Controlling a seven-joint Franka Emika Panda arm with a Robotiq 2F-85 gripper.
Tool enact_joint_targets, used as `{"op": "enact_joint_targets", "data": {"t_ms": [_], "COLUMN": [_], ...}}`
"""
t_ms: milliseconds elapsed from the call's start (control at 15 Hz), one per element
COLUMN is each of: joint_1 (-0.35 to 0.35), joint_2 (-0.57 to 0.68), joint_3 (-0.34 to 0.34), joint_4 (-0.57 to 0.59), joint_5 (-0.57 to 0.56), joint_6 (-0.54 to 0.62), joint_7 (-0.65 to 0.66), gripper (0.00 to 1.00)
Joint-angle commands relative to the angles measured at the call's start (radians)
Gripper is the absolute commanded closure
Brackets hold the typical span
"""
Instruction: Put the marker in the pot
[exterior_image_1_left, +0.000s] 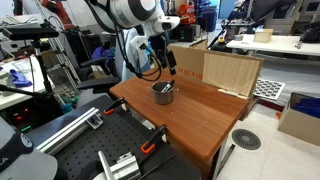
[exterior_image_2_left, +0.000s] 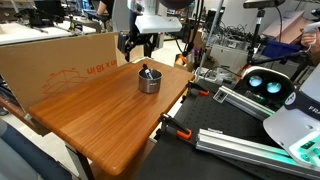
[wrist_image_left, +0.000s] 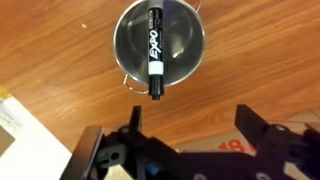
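Exterior, pot: the pot (exterior_image_1_left: 163, 93) sits on the counter (exterior_image_1_left: 205, 115), with the hand (exterior_image_1_left: 166, 62) above it and clear of it.
Exterior, marker: a dark stick, the marker (exterior_image_2_left: 146, 71), pokes from the pot (exterior_image_2_left: 148, 84).
Wrist, progress: the marker (wrist_image_left: 155, 50) rests inside the pot, one end over the rim; placing looks done, with only the retreat left.
Wrist, hand: fingers wide apart, holding nothing.

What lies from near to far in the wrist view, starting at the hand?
Open hand → bare wooden tabletop → near end of the marker, sticking out over the rim → pot, with the rest of the marker lying inside it.
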Motion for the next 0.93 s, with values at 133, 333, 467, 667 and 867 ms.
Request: {"op": "enact_joint_targets", "data": {"t_ms": [133,333,467,667,867], "joint_1": [-0.042,-0.050,-0.067,-0.077,-0.080], "joint_2": [-0.182,-0.228,-0.213,-0.205,-0.205], "joint_3": [0.100,0.142,0.160,0.164,0.167], "joint_4": [-0.071,-0.053,-0.053,-0.054,-0.053], "joint_5": [0.168,0.135,0.145,0.145,0.145], "joint_6": [-0.127,-0.245,-0.190,-0.188,-0.188], "joint_7": [-0.130,-0.095,-0.095,-0.095,-0.095], "gripper": [0.00,0.00,0.00,0.00,0.00]}}
